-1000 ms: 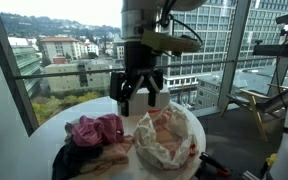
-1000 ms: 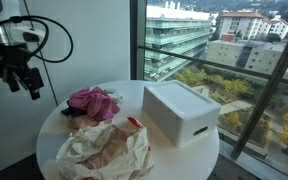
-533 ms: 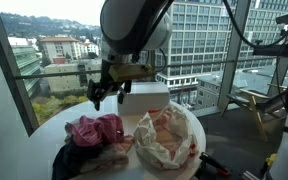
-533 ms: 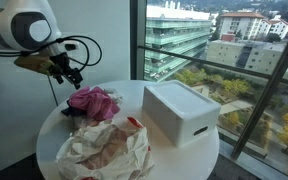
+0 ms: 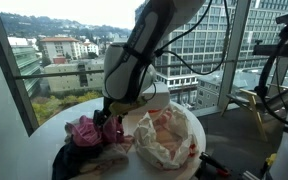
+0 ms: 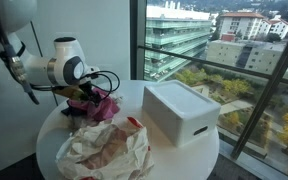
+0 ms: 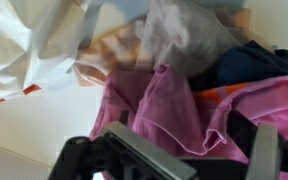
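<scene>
Over the crumpled pink cloth [image 7: 174,105], the pincer [image 7: 189,150] is gaping wide.
An exterior view is showing the white rectangular box [image 6: 181,112]; the wrist view does not show it.

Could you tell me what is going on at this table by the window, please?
The robot arm's gripper is down at a pile of clothes on the round white table. Its jaws are open just over the pink garment, and nothing is gripped. A dark garment lies in the same pile. A crumpled plastic bag sits right beside the clothes, and a white box stands on the window side of the table.
</scene>
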Motion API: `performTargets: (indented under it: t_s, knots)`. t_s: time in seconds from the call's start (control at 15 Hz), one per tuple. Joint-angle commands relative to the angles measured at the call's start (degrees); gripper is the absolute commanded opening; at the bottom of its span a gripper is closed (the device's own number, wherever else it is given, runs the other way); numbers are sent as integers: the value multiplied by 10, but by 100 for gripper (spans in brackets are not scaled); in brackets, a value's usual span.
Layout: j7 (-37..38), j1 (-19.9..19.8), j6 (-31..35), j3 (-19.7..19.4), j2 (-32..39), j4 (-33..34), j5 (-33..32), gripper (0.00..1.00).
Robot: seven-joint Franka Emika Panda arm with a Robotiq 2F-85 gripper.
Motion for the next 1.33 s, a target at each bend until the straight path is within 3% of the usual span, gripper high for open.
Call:
performTargets:
  t_s: [0.0,0.27,0.33,0.47,0.87,1.0,1.07,1.27]
  knots:
    - [57,54,56,-51,59,55,-65,100]
    - [118,117,69,-128,111,101,-133,100]
    - [123,127,69,-138,119,107,-142,75]
    - [127,139,71,-146,129,114,-144,66]
    - [131,123,65,-122,132,118,-105,19]
    - [89,121,63,-111,117,107,-29,5]
    - [80,115,60,-101,108,102,1,0]
    - [44,91,61,-54,29,59,80,2]
